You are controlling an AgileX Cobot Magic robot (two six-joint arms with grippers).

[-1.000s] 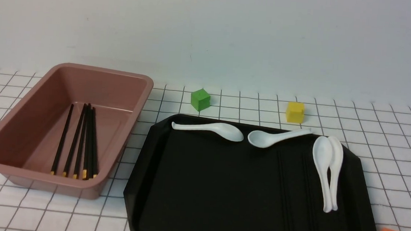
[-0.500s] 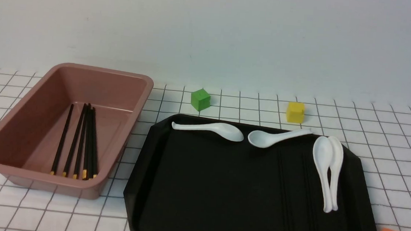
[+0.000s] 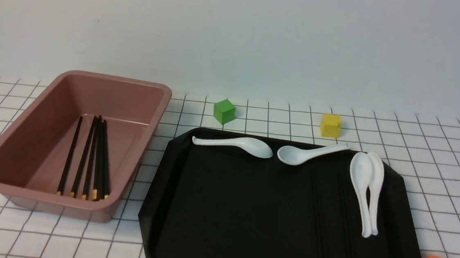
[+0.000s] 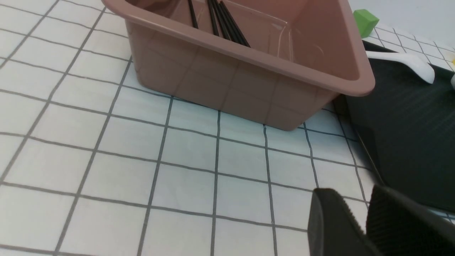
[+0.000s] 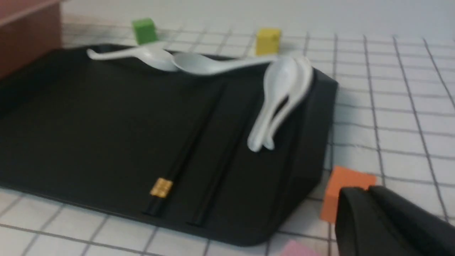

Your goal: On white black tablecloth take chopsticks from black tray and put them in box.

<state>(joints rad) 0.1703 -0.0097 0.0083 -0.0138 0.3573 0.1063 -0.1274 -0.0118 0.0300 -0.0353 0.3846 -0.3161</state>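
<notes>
Clearly, several chopsticks [image 3: 322,230] lie on the right half of the black tray [image 3: 227,211], just beside two white spoons [image 3: 363,184]; others already rest in the box [image 3: 113,101] off the tray's left side. Their long axis runs from the tray's near edge toward its far edge, gold-banded thick ends nearest the robot, thin tips pointing away. The right end effector [image 5: 366,201] hovers just off the tray's near right corner, by an orange cube [image 5: 346,185], so the chopsticks lie ahead and to its left. Its fingers seem pressed together and empty, though that view is blurred. The left end effector [image 4: 359,201], narrow and empty, sits off the tray's near left corner, farther away; the right arm looks better placed.
</notes>
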